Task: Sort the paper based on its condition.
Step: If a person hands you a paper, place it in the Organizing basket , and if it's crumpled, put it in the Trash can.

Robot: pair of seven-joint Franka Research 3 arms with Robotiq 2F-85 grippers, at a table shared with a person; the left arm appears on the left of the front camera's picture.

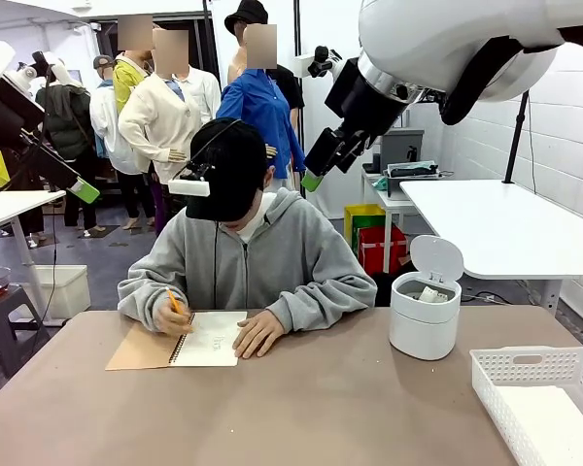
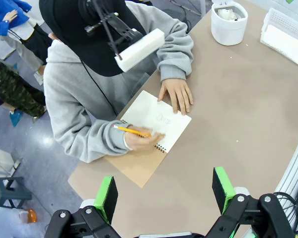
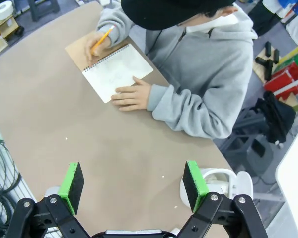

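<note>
Jaws of both the left gripper [image 2: 165,191] and right gripper [image 3: 133,179] stand wide apart, empty, high above the notebook [image 1: 212,340], seemingly waiting while a person [image 1: 262,262] writes there. Crumpled paper [image 1: 429,294] sits in the bin [image 1: 424,330], well right of the notebook.

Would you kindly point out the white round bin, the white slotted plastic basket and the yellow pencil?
white round bin [image 1: 425,328], front view, on its front wall.
white slotted plastic basket [image 1: 525,366], front view, on its far wall.
yellow pencil [image 2: 131,131], left wrist view, on the middle of its shaft.
</note>
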